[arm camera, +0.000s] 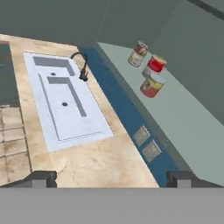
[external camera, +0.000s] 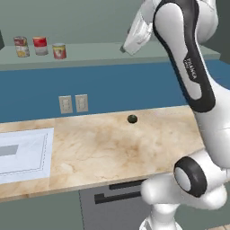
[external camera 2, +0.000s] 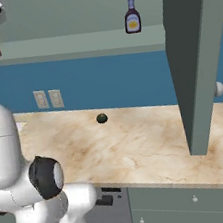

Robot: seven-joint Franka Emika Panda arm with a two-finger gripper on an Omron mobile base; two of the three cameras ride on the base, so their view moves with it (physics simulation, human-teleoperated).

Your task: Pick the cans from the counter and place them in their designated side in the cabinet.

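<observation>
Two cans stand on the left half of the grey-green cabinet ledge (external camera: 103, 51). One is the red-and-white can (external camera: 40, 45) (arm camera: 155, 64). The other is the shorter can with an orange-red label (external camera: 59, 50) (arm camera: 152, 85), just to its right. My gripper (external camera: 126, 47) (arm camera: 111, 179) hangs at ledge height, well to the right of them. Its jaws are open with nothing between them. The dark fingertips (arm camera: 39, 178) stand wide apart in the hand view. Below lies the beige marble counter (external camera: 117, 148) (external camera 2: 139, 145).
A yellow-and-red can (external camera: 21, 46) (arm camera: 138, 54) stands left of the two. A dark sauce bottle (external camera 2: 132, 17) marks the ledge's right half. A dark green lump (external camera: 132, 118) (external camera 2: 101, 118) lies on the counter. White sink (arm camera: 65, 100) with faucet (arm camera: 81, 65) at left. An open cabinet door (external camera 2: 197, 60) hangs at right.
</observation>
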